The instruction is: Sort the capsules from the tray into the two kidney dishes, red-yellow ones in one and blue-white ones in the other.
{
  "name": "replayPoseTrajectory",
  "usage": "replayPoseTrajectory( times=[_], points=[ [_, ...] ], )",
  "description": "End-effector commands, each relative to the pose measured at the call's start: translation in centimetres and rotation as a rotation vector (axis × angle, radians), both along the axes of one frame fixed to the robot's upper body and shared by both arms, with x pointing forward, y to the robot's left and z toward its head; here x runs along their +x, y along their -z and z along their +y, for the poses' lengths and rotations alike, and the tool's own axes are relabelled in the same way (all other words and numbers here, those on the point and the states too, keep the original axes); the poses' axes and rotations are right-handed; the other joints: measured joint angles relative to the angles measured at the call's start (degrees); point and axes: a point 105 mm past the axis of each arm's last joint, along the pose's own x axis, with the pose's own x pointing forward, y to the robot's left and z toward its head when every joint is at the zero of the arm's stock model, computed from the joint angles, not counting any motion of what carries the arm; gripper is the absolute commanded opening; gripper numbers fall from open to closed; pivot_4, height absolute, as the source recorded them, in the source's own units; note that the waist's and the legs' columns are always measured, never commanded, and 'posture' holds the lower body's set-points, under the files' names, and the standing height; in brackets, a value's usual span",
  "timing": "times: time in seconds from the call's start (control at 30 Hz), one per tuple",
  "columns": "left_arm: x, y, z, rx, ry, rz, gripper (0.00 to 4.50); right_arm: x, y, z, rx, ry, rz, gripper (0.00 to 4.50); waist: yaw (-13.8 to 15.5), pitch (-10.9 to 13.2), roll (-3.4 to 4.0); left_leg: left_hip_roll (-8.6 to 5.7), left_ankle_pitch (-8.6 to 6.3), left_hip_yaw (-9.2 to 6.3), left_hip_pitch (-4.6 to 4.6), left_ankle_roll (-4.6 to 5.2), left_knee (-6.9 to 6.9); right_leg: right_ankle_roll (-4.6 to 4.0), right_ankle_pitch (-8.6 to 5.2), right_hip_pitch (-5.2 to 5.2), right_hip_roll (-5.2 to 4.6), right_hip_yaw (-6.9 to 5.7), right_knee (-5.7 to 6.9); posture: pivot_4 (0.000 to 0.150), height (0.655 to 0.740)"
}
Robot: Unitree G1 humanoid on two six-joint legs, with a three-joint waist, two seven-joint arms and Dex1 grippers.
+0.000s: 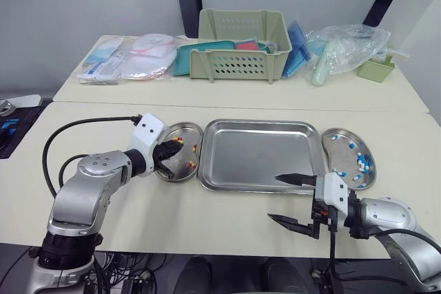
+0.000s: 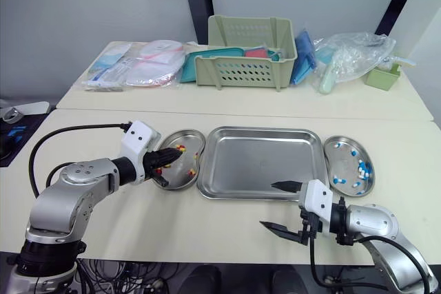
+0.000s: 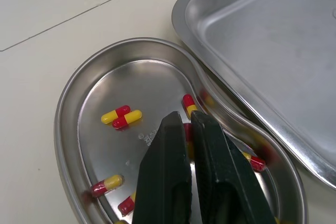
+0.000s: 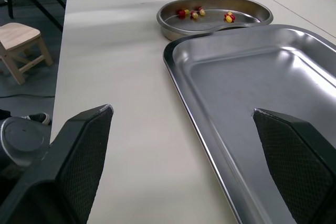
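Red-yellow capsules (image 3: 122, 117) we log in left dish (image 1: 189, 131) just left of tray (image 1: 255, 156) | blue-white capsules (image 1: 361, 163) in right dish (image 1: 337, 144) just right of tray | left gripper (image 1: 178, 147) fingers together, over left dish | right gripper (image 1: 274, 197) fingers spread wide at tray's near edge

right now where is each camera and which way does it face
Left eye view: on the head, facing forward and down at tray, left dish, right dish, left gripper, right gripper.
Right eye view: twin, same scene.
Left wrist view: left wrist, past the left gripper into the left dish.
Right wrist view: right wrist, through the open right gripper, across the tray to that dish.
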Motion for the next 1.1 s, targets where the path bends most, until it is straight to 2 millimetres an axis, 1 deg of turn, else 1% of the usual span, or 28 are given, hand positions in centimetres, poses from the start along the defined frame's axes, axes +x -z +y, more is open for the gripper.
replayPoseTrajectory(
  times=[0.03,0.27,0.33,0.43,0.67,0.9,1.0,1.1],
  points=[
    [-0.3,-2.1,0.1,-0.009,0.005,-0.083,0.81,0.0,-0.7,0.3,0.02,-0.012,-0.022,4.5,0.0,0.0,-0.02,0.0,0.0,0.0,0.0,0.0,0.0,0.0,0.0,0.0,0.0,0.0,0.0,0.15,0.74],
    [-0.6,-3.3,1.1,-0.013,-0.016,-0.101,2.92,0.3,-0.8,0.1,0.024,0.002,-0.031,4.5,0.0,0.0,-0.02,0.0,0.0,0.0,0.01,0.0,-0.01,0.0,0.0,0.0,0.01,0.0,0.01,0.15,0.74],
    [-0.8,-3.7,1.5,-0.02,-0.027,-0.112,3.59,0.3,-0.7,0.2,0.027,0.002,-0.031,4.5,0.0,0.0,-0.03,0.0,0.0,0.01,0.01,0.0,-0.01,0.0,0.0,0.0,0.0,0.01,0.01,0.15,0.74],
    [-1.2,-3.7,1.6,-0.045,-0.021,-0.107,4.48,0.3,-0.6,0.4,0.029,-0.003,-0.033,4.5,0.0,0.0,-0.03,0.0,0.0,0.01,0.01,0.0,-0.01,0.0,0.0,-0.01,0.0,0.01,0.01,0.15,0.74],
    [-1.9,-4.0,2.8,-0.082,0.01,-0.114,4.48,0.9,-0.9,0.2,0.023,0.011,-0.074,4.5,-0.1,0.0,-0.03,0.01,0.0,0.01,0.01,0.0,-0.02,0.0,0.0,-0.01,0.0,0.01,0.01,0.15,0.74],
    [-2.8,-4.5,3.5,-0.134,0.073,-0.186,4.48,1.1,-1.9,-1.0,0.027,0.072,-0.102,4.5,0.0,0.0,-0.02,0.01,0.0,0.02,0.01,0.0,-0.03,-0.01,0.0,-0.02,0.0,0.01,0.01,0.15,0.74],
    [-3.5,-4.7,5.1,-0.165,0.05,-0.235,4.48,1.1,-3.6,-3.5,0.031,0.172,-0.106,4.5,0.0,0.1,0.01,0.01,0.0,0.05,0.0,0.0,-0.04,-0.01,0.0,-0.02,-0.01,0.03,-0.02,0.15,0.74],
    [-4.1,-4.5,6.9,-0.144,0.026,-0.207,4.48,0.9,-4.5,-6.3,-0.019,0.243,-0.108,4.5,0.0,0.1,-0.01,0.01,0.0,0.06,0.0,0.0,-0.06,-0.01,0.0,-0.02,-0.02,0.03,-0.02,0.15,0.74]
  ],
)
